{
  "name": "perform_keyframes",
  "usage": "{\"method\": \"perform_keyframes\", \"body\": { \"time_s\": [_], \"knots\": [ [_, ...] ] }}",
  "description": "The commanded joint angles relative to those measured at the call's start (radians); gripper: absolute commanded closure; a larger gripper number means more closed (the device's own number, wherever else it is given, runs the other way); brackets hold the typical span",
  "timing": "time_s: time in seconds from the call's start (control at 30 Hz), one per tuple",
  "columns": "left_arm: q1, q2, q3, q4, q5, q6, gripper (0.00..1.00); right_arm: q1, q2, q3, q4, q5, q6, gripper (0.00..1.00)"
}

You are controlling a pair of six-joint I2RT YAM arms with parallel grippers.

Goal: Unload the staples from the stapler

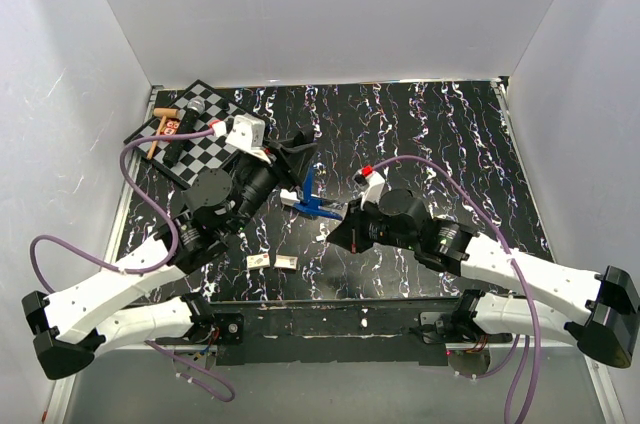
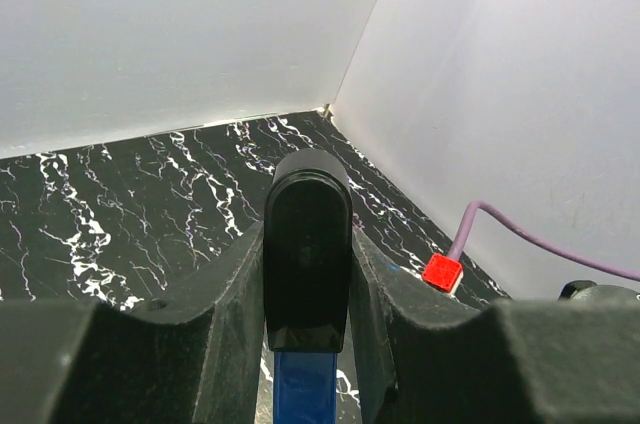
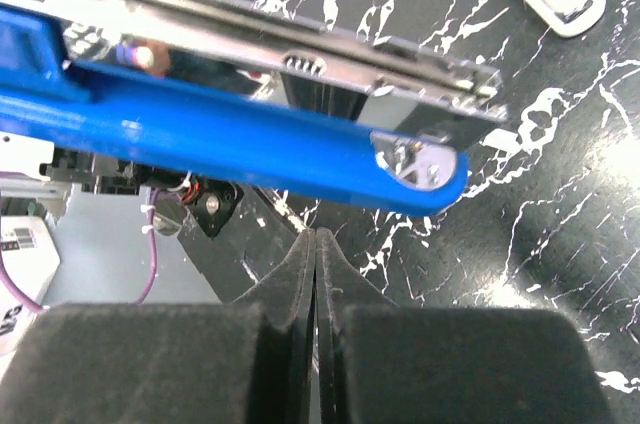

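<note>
Two tools are set at the stapler (image 1: 312, 200) over the counter (image 1: 450, 144), left tool (image 2: 307, 269) clamped on its black end, right tool (image 3: 316, 240) closed just beside it; unseen staples could be scattered by a slip.

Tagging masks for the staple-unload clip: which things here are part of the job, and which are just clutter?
Job:
- stapler, clamped between the left fingers
- right fingers, shut, close by its blue part
- loose staples: none I can make out

Lying about:
- checkerboard, far left
- two small tan-and-white boxes, near the arm bases
</note>
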Motion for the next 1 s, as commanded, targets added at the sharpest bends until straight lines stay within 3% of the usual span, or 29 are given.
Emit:
{"method": "perform_keyframes", "body": {
  "time_s": [0.0, 0.4, 0.97],
  "knots": [
    [0.0, -0.054, 0.055, 0.02, -0.001, -0.044, 1.0, 0.01, 0.007, 0.016, 0.116, 0.097, 0.048, 0.99],
    [0.0, -0.092, 0.046, -0.082, 0.05, -0.108, 1.0, 0.01, -0.006, 0.062, 0.05, 0.283, -0.015, 0.99],
    [0.0, -0.115, -0.009, -0.191, 0.154, -0.157, 1.0, 0.01, -0.036, 0.188, -0.085, 0.318, -0.205, 0.99]
  ]
}}
